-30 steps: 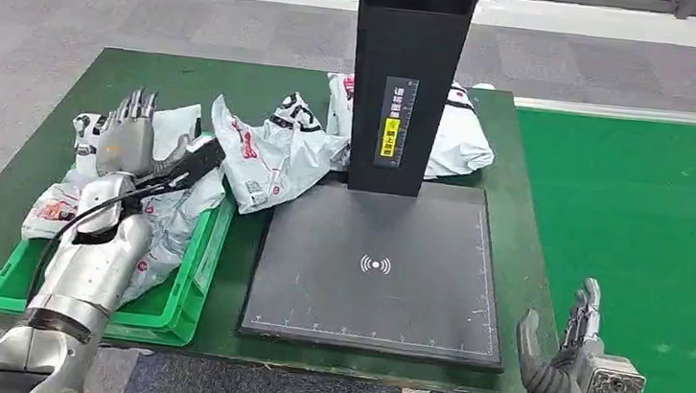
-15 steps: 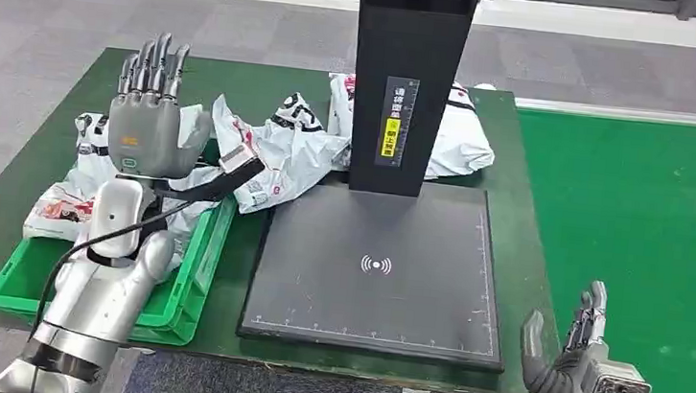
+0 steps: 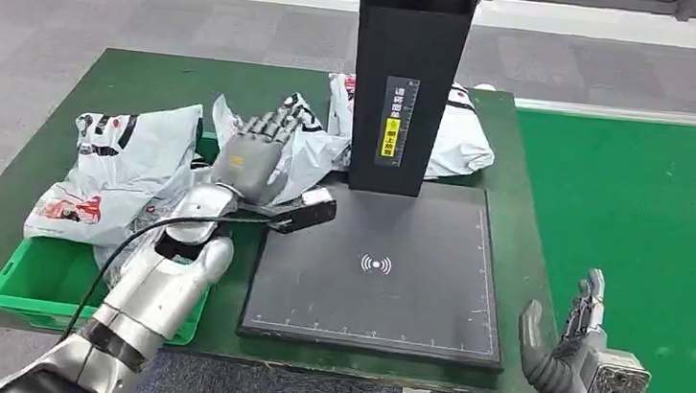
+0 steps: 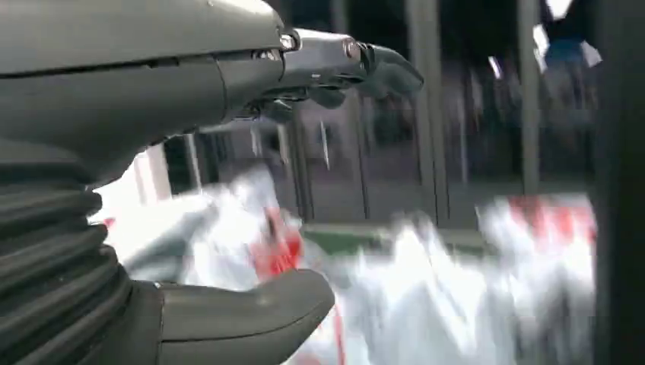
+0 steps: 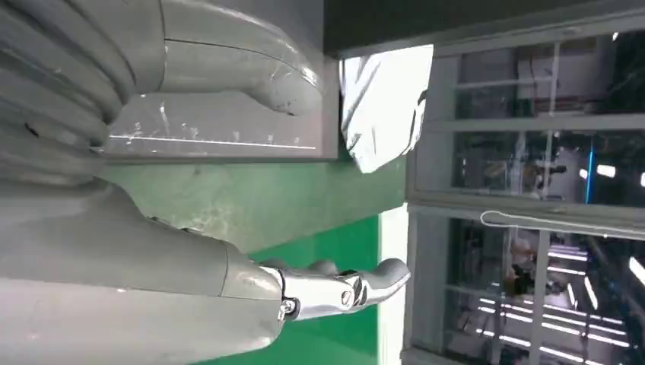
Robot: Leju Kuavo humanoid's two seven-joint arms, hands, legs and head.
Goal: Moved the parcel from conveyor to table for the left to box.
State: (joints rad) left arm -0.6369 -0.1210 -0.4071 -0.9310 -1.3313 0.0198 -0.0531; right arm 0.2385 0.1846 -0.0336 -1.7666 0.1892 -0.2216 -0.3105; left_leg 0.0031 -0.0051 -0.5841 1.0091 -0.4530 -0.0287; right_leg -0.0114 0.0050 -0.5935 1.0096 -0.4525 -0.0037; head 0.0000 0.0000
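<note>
- green bin (image 3: 22, 292) at the tabletop's front-left corner, grey-white parcel bags (image 3: 116, 169) heaped over its far half, hanging out past the left rim
- table (image 3: 144, 76) topped in green, bare strip along its far-left edge
- left arm (image 3: 147, 298) comes up from the front edge over the bin's right side, black cable running along it
- left hand (image 3: 252, 154) palm-down over a white parcel (image 3: 271, 155) with red and black print, just right of the bin, near the tabletop's middle; fingers spread flat, nothing gripped; can't tell if it touches the bag
- left wrist view: left hand's fingers (image 4: 335, 57) held out straight, thumb (image 4: 243, 312) well apart from them, blurred white-red bags (image 4: 411, 289) past the hand
- black scan pad (image 3: 381, 267) with white wifi-like mark, flat on the tabletop's front-middle, reaching near the front edge
- black upright post (image 3: 409, 77) with yellow-and-white label, stands at the pad's far edge
- another white parcel (image 3: 461, 135) behind the post, at the tabletop's far-right corner, partly hidden by the post
- right hand (image 3: 570, 348) low at the tabletop's front-right corner, by the gap to the conveyor; fingers apart and pointing up, thumb off to the side, holds nothing
- right wrist view: same right hand's fingers (image 5: 335, 289) spread over green, pad's corner and a white bag beyond
- green conveyor (image 3: 648, 245) along the table's right edge, white rail at its far side
</note>
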